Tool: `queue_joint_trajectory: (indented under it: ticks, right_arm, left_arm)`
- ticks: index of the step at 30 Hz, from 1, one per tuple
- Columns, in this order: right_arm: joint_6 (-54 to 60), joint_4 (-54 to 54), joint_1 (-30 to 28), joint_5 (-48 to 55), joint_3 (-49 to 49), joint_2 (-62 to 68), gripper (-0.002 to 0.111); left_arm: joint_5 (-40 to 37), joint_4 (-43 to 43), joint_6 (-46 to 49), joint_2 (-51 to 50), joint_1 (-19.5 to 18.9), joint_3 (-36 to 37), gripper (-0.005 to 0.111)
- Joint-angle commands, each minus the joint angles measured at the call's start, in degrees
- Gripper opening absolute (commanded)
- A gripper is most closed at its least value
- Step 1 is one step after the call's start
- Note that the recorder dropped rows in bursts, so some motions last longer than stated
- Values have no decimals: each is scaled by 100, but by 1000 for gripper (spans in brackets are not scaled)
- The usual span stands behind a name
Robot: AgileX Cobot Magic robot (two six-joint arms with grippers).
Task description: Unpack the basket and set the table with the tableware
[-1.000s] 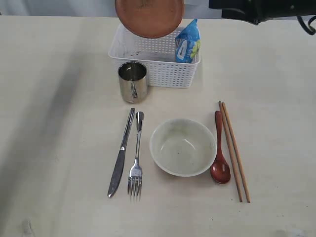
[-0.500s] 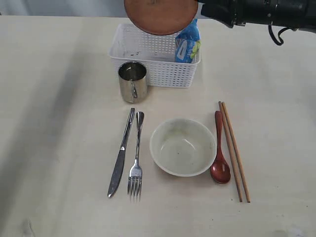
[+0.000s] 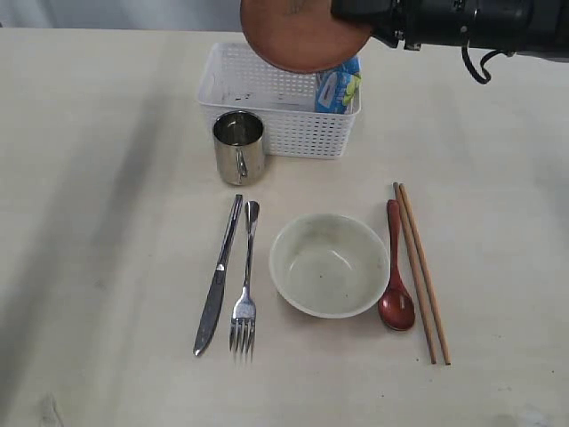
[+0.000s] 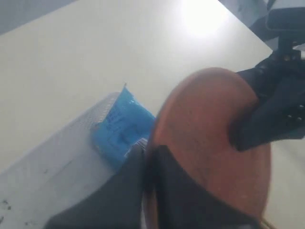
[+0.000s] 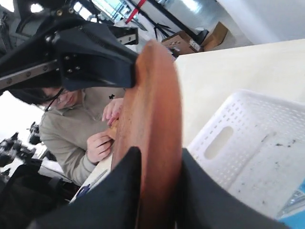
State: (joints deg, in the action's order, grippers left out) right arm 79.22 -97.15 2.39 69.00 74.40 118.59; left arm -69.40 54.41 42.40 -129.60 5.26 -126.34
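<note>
L pincer [image 4: 148,158] & R pincer [image 5: 158,164] both clamped on red-brown plate [image 3: 302,36], over basket [image 3: 293,135].

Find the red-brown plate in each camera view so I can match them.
Exterior view: red-brown plate at top centre, above the white basket.
Left wrist view: plate fills the middle, face-on, basket behind.
Right wrist view: plate edge-on in the middle, basket behind.
Shared landmark: the white basket.

Soft even light; a faint shadow crosses the left tabletop [image 3: 80,222]. Left wrist view blurred, perhaps by motion.
</note>
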Motion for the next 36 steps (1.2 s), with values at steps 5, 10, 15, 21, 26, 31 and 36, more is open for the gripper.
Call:
queue_joint_trajectory:
  ticks: [5,10,15,21,26,31,36]
  right_arm:
    - [-733,19,-87,96,24,-4,-1]
    - [-1224,291,-733,96,24,-88,-1]
    - [-1781,889,-1418,96,-228,-394,-1]
    - [-1867,1449,-1587,96,-1069,-759,-1]
    - [-1552,1619,-1587,96,-2042,-1087,-1]
    - [-1472,1645,-1587,-56,-2777,-1348,-1]
    - [-1459,1645,-1587,-568,-3209,-1405,-1]
  left_arm:
    - [0,166,-127,90,14,-1,42]
    - [-57,63,-396,102,-5,-1,77]
    - [-37,4,-444,214,-73,-1,67]
    - [-57,4,-709,334,-81,-1,15]
    - [-57,20,-750,334,-81,-1,1]
    - [-57,108,-801,334,-81,-1,1]
    - [-57,171,-829,334,-81,-1,1]
